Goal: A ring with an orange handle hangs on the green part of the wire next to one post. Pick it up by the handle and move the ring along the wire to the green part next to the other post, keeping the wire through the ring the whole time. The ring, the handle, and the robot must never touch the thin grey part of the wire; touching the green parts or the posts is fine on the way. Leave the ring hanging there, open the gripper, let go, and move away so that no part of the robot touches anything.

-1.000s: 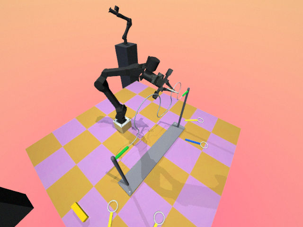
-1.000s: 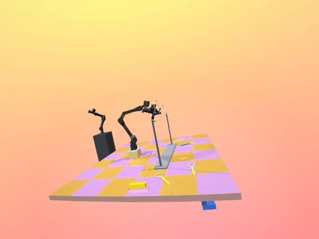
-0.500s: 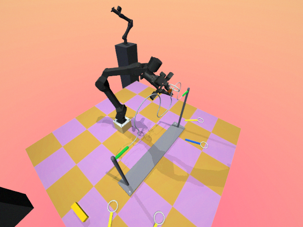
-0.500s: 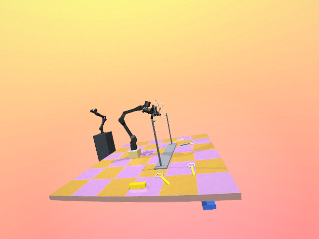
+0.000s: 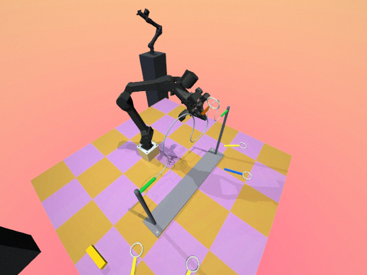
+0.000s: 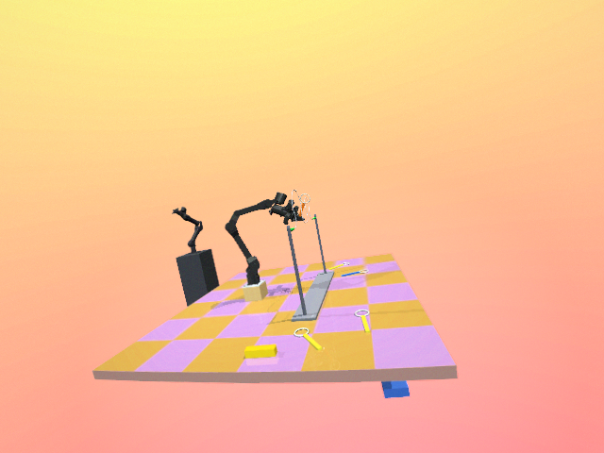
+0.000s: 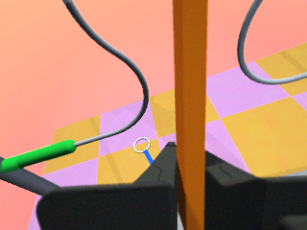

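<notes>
The pincer (image 5: 203, 116) (image 6: 302, 218) (image 7: 178, 148) of a six-joint arm (image 5: 133, 113) (image 6: 240, 241) grips an orange handle (image 5: 205, 110) (image 6: 302, 209) (image 7: 190, 105), a hold that leaves the white ring (image 5: 208, 106) (image 6: 300, 197) at its upper end free to travel along the thin grey wire (image 5: 163, 142) (image 7: 145, 91). The ring is up among the wire's far bends, near the farther post (image 5: 221, 131) (image 6: 320, 245); whether it touches the wire cannot be told. Green sleeves (image 5: 147, 184) (image 5: 224, 113) beside each post mark where contact is allowed, and the nearer post (image 5: 145, 208) (image 6: 296, 273) shares a long grey base plate (image 5: 186, 184) (image 6: 314, 296), presumably to keep the course steady. Next would come careful travel along the bends, turning the ring to keep its rim off the wire. The arm's pale mounting block (image 5: 148, 154) (image 6: 255, 291) stands toward the surface's far left edge in the overhead view. Spare ring wands, among them a blue-handled one (image 5: 234, 171) (image 6: 354, 273) (image 7: 148, 156) toward the right corner, lie on the checkered surface (image 5: 112, 204) (image 6: 273, 377) (image 7: 240, 96), a yellow block (image 5: 96, 256) (image 6: 260, 351) near its front edge. Beyond, a second arm (image 5: 155, 32) (image 6: 195, 234) tops a dark pedestal (image 5: 147, 66) (image 6: 190, 280) against a peach-pink backdrop.
</notes>
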`<state>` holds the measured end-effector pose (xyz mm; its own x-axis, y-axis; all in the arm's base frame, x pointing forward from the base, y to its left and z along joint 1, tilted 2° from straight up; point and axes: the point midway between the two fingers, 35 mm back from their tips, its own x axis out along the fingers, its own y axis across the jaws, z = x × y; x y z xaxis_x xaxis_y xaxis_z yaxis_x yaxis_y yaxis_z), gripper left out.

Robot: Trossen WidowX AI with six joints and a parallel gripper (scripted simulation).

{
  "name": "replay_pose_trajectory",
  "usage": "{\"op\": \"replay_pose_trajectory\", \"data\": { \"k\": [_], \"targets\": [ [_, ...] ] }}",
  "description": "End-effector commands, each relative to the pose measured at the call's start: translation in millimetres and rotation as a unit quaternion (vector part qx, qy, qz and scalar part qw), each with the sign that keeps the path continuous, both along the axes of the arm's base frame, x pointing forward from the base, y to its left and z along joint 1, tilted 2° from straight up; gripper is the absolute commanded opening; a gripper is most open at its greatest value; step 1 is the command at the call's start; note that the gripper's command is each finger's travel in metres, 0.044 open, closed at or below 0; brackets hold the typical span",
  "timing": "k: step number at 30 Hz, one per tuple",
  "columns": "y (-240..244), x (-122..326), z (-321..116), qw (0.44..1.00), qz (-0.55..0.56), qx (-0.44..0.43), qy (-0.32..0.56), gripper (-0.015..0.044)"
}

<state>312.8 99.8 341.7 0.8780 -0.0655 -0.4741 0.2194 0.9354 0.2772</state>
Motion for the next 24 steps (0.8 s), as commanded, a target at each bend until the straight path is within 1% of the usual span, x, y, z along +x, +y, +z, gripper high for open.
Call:
{"op": "replay_pose_trajectory", "data": {
  "k": [1, 12, 24],
  "targets": [
    [-5.8, -0.6, 0.7, 0.999, -0.002, -0.045, 0.003, -0.015],
    [-20.7, -2.4, -1.6, 0.987, -0.005, -0.162, 0.017, -0.015],
    [-37.1, -4.4, 0.0, 0.957, -0.008, -0.288, 0.032, -0.015]
  ]
}}
